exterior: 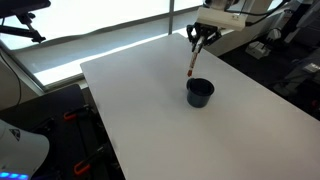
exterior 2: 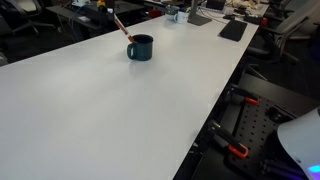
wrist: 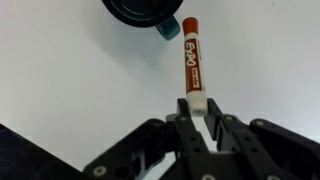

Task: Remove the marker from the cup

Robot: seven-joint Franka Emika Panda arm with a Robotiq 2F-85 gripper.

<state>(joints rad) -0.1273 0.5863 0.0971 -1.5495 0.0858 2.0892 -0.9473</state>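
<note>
The cup (exterior: 200, 93) is small, round and dark navy, and stands on the white table; it also shows in an exterior view (exterior 2: 140, 47) and at the top edge of the wrist view (wrist: 140, 10). My gripper (wrist: 197, 108) is shut on the white end of the marker (wrist: 193, 60), a red-brown pen with a red tip. The marker hangs from the gripper (exterior: 199, 37) with its lower tip just above and beside the cup's rim (exterior: 191, 62). It shows slanted to the left of the cup in an exterior view (exterior 2: 121, 25). The marker is outside the cup.
The white table (exterior: 150, 110) spreads wide around the cup. Dark equipment and clutter stand beyond its far edge (exterior 2: 232, 30). A window wall (exterior: 90, 25) lies behind the table.
</note>
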